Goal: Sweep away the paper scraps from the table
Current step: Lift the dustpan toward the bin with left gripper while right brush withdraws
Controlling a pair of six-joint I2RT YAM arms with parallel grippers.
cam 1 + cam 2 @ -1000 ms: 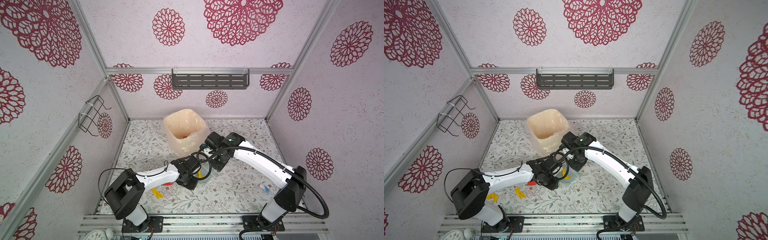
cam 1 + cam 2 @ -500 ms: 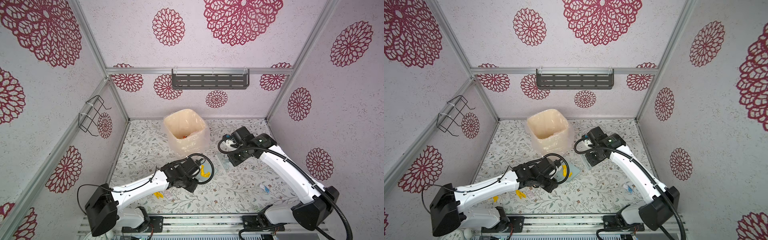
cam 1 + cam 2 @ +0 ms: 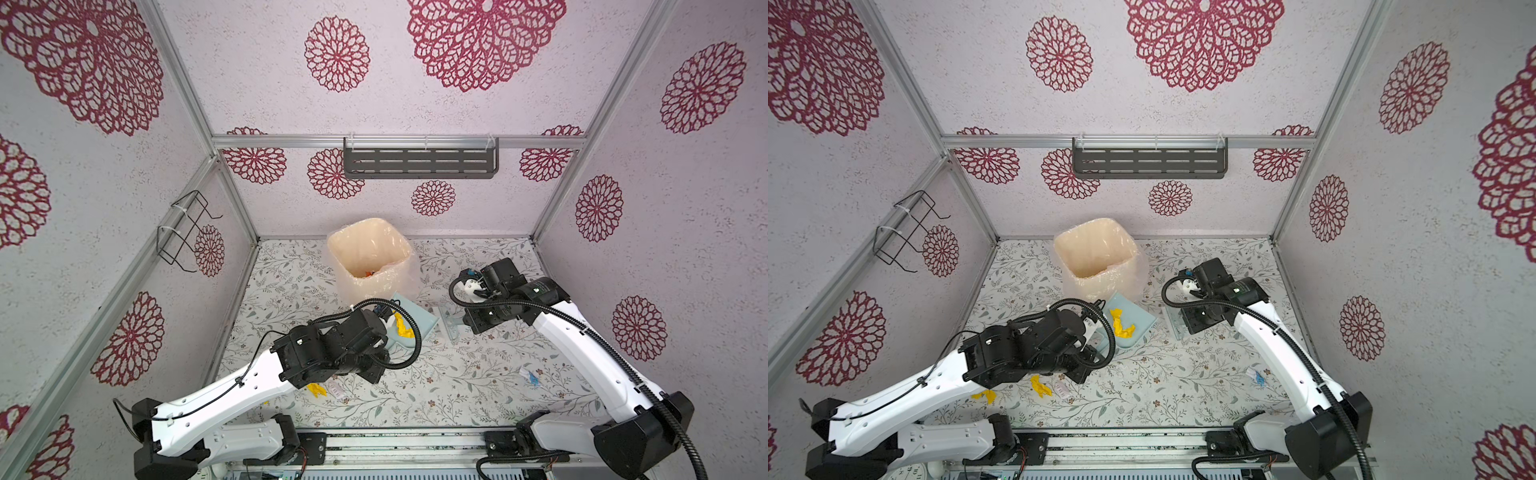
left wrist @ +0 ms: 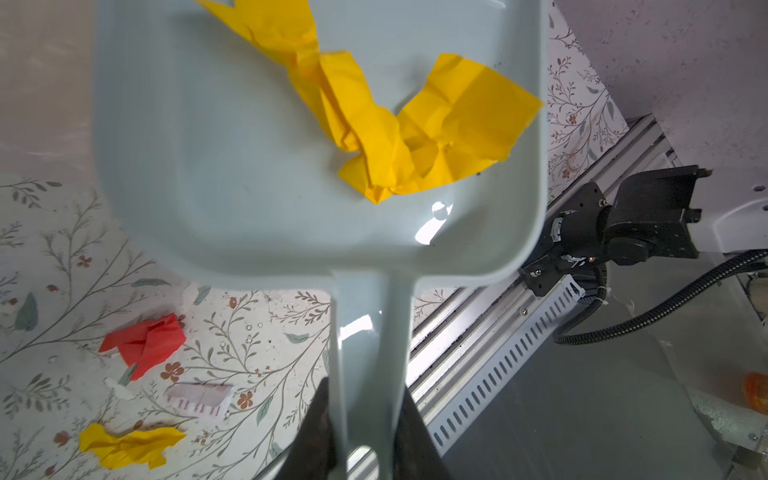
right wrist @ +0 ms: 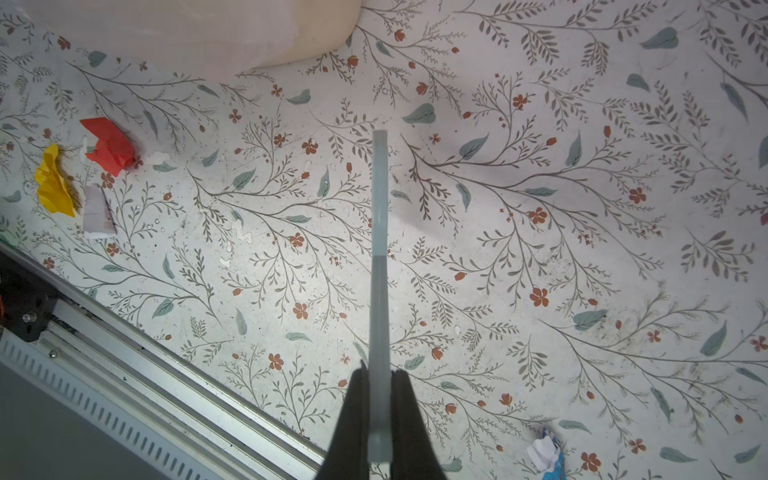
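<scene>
Pale blue-grey plastic fills the left gripper (image 4: 365,399), whose dark jaws press narrowly on the handle of the dustpan (image 4: 249,187). Inside the pan lies one big crumpled yellow scrap (image 4: 395,124), against a side wall. In both top views the pan points to the back right, past the right side of the cream bin (image 3: 361,245), which has a clear bag as liner, and its front edge is near the base of the bin; if the pan touches the table (image 3: 457,386) I cannot tell. The right gripper (image 5: 379,386) is almost closed on a thin pale brush (image 5: 379,249), seen from its edge in the right wrist view; in both top views it is near the right corner of the pan. The other paper scraps (image 3: 1040,385) are on the table: a red piece (image 4: 143,343), a white piece with red marks (image 4: 199,401) and a small yellow piece (image 4: 129,444) lie near each other under the left arm, close to the front rail (image 4: 498,332). A top view shows one more yellow piece (image 3: 986,395) beside them, and a white piece with blue marks (image 5: 544,453) lies alone on the right part of the table, near the right arm
</scene>
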